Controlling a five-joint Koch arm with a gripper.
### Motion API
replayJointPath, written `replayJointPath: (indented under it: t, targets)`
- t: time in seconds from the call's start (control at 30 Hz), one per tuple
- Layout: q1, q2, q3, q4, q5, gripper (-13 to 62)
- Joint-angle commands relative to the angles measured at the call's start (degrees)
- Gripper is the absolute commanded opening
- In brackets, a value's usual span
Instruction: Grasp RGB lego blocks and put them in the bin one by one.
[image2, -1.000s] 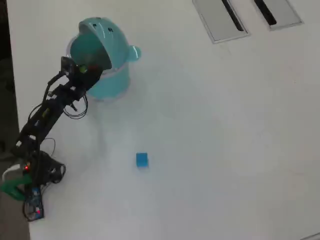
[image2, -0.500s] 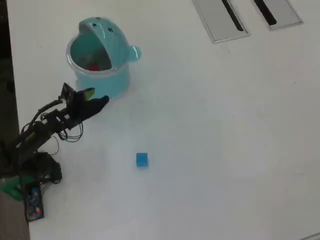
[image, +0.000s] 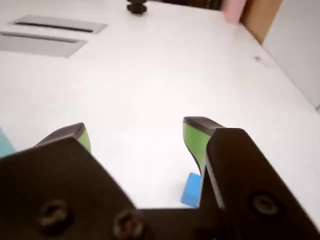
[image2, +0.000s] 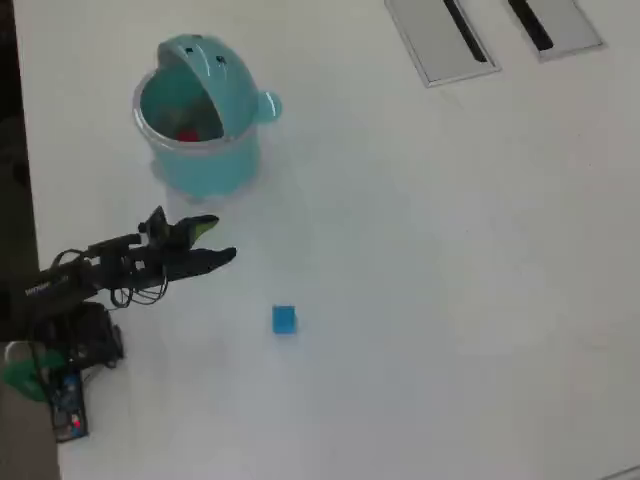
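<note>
Lego blocks first: you can see the blue block (image2: 284, 319) lying alone on the white table (image2: 450, 250) in the overhead view, below and to the right of your gripper (image2: 222, 240) and clearly apart from it. In the wrist view the same blue block (image: 191, 189) shows low in the frame, just beside the inner edge of the right-hand jaw. A red block (image2: 187, 135) lies inside the teal bin (image2: 205, 165), whose domed lid (image2: 210, 70) is tipped back so that the opening faces up. A yellow-green block cannot be made out in either view.

Your gripper's jaws stand spread, with bare table between the two green pads (image: 195, 142) and nothing held. The arm (image2: 100, 270) reaches rightward from its base at the left edge of the overhead view, below the bin. Two flat grey panels (image2: 440, 40) lie at the top right, well apart from everything else.
</note>
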Motion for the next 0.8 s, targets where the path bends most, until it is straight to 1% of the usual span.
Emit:
replayJointPath:
  t: [0.0, 0.5, 0.77]
  targets:
    - [1.58, 0.0, -1.41, -2.46, 0.0, 33.7]
    - [7.65, -10.2, 4.39, -2.02, 1.41, 33.6]
    - [10.2, -16.17, 2.64, -2.02, 1.41, 33.6]
